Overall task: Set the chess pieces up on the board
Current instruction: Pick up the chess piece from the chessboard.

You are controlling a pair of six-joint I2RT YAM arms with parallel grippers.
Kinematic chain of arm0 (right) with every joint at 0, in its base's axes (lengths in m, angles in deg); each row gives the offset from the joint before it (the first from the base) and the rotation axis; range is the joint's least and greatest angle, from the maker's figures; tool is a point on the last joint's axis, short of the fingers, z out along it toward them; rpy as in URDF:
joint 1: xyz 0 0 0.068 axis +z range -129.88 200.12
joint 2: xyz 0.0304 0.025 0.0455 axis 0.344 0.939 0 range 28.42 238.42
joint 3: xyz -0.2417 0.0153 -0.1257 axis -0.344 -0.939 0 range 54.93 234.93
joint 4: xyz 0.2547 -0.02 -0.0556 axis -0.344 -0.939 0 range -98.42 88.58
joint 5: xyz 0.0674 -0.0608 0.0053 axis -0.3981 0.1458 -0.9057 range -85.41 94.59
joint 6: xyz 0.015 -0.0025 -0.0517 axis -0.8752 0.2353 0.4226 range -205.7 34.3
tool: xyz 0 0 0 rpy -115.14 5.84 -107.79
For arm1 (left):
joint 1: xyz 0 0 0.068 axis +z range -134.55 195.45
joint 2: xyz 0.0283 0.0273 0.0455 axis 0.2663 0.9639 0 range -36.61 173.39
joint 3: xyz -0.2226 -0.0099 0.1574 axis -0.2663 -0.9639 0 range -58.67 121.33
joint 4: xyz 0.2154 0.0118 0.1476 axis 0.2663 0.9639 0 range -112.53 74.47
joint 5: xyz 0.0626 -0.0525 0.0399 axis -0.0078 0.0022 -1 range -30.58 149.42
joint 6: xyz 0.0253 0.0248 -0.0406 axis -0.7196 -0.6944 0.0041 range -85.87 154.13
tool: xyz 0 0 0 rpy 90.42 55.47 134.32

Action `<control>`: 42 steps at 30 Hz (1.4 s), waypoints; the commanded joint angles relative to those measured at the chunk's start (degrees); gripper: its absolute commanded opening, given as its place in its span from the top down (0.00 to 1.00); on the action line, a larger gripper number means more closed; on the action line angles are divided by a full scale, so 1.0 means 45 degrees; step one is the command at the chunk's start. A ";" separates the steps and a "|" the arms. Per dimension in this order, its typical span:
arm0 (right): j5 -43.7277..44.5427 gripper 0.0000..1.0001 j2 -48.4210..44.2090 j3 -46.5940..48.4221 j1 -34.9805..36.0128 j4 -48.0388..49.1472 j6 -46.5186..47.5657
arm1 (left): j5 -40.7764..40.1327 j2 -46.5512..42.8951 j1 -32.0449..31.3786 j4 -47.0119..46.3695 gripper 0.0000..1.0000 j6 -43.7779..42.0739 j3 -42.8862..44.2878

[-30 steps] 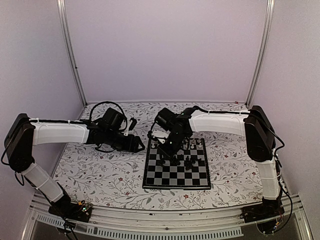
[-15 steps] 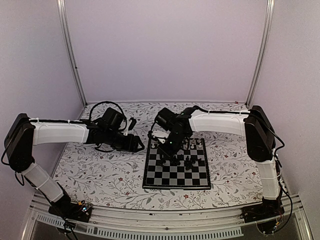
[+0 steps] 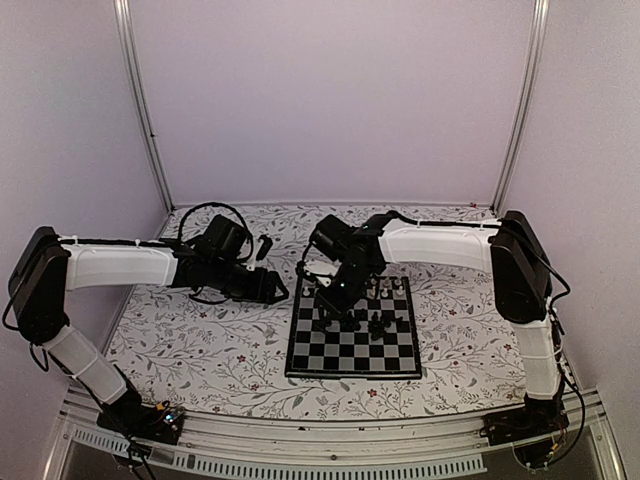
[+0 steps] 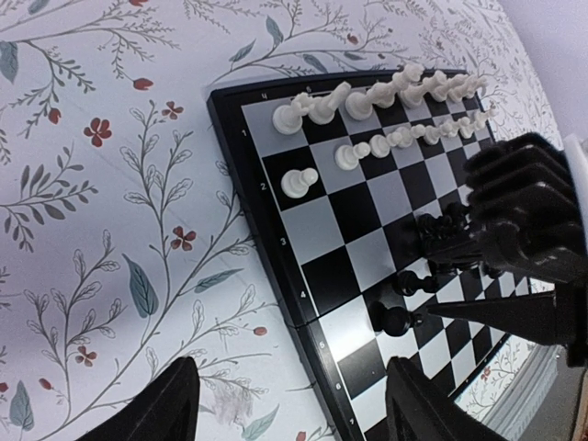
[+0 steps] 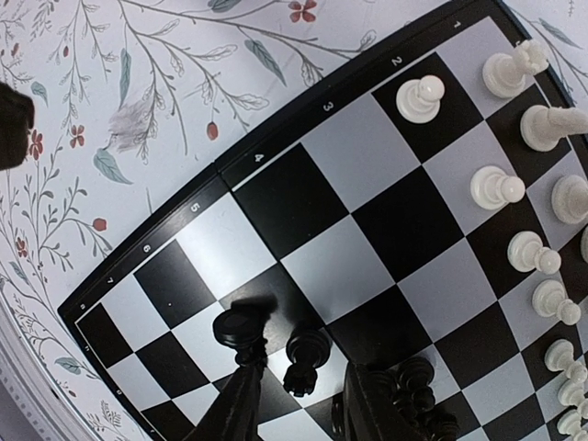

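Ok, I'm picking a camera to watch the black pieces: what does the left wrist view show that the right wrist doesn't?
Left wrist only: the right arm's ribbed housing over the black pieces. Both: the right gripper, open around a black piece, the board and the white pieces.

My board (image 5: pixel 340 266) is checked black and silvery-grey, rimmed black. White chess pieces (image 5: pixel 420 98) at two o'clock, black chess pieces (image 5: pixel 308 349) at six. Counter cover (image 4: pixel 110 230): white, grey-green leaves, red flowers.
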 commanded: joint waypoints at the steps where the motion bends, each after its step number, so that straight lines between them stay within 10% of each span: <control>1: 0.0159 0.69 0.0086 -0.0093 0.0088 0.0216 -0.0003 | 0.0095 0.0037 0.0173 -0.0170 0.29 -0.0116 0.0171; 42: 0.1318 0.97 -0.2345 -0.0366 0.0081 -0.0470 -0.0102 | -0.0036 0.0195 0.0463 -0.0052 0.29 -0.0254 0.0409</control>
